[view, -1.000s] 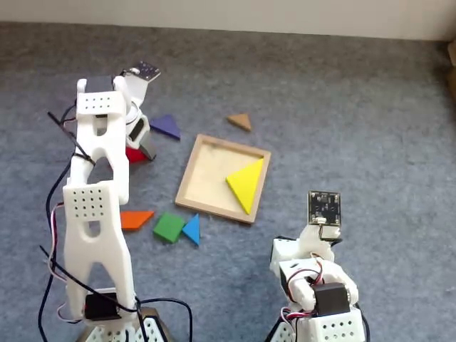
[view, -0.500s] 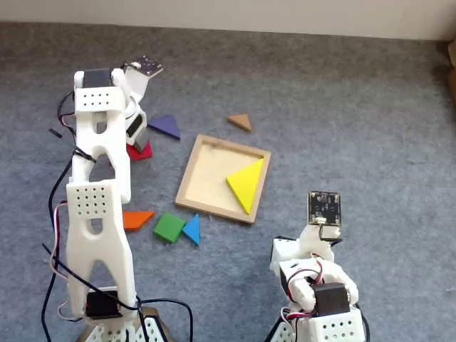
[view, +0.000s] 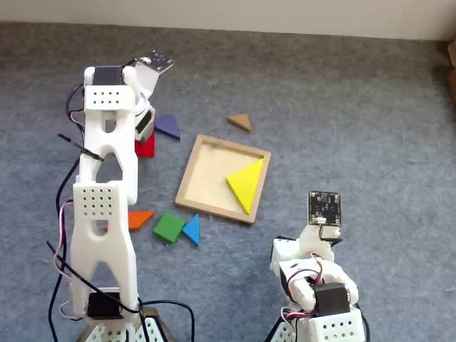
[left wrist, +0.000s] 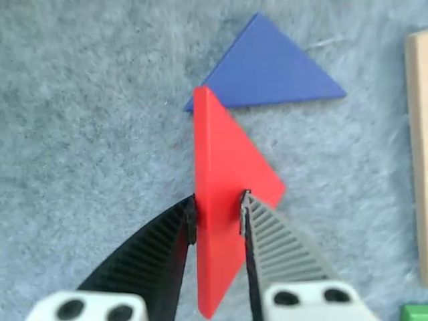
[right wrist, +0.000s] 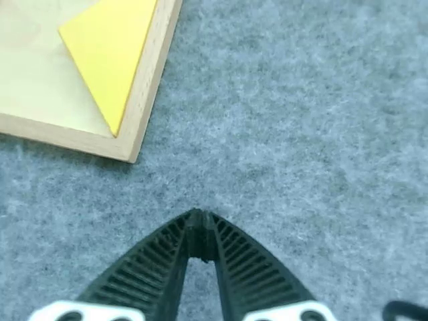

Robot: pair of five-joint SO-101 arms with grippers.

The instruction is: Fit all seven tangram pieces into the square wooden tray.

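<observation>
My left gripper (left wrist: 217,212) is shut on the red triangle (left wrist: 224,200), holding it on edge above the carpet, just left of the purple-blue triangle (left wrist: 271,67). From above, the red triangle (view: 145,146) shows under the left arm, beside the purple-blue triangle (view: 167,127). The square wooden tray (view: 206,182) holds a yellow triangle (view: 247,184) in its right part. An orange piece (view: 137,218), a green square (view: 169,227) and a small blue triangle (view: 192,229) lie below the tray's left corner. A brown triangle (view: 240,122) lies above the tray. My right gripper (right wrist: 199,246) is shut over bare carpet near the tray's corner (right wrist: 134,144).
Grey carpet covers the whole floor. The right arm's base (view: 317,299) sits at the lower right, folded back. A pale wall edge runs along the top of the high view.
My left arm has lifted the red triangle off the carpet and carried it slightly right, toward the purple-blue triangle. The right arm has not moved.
</observation>
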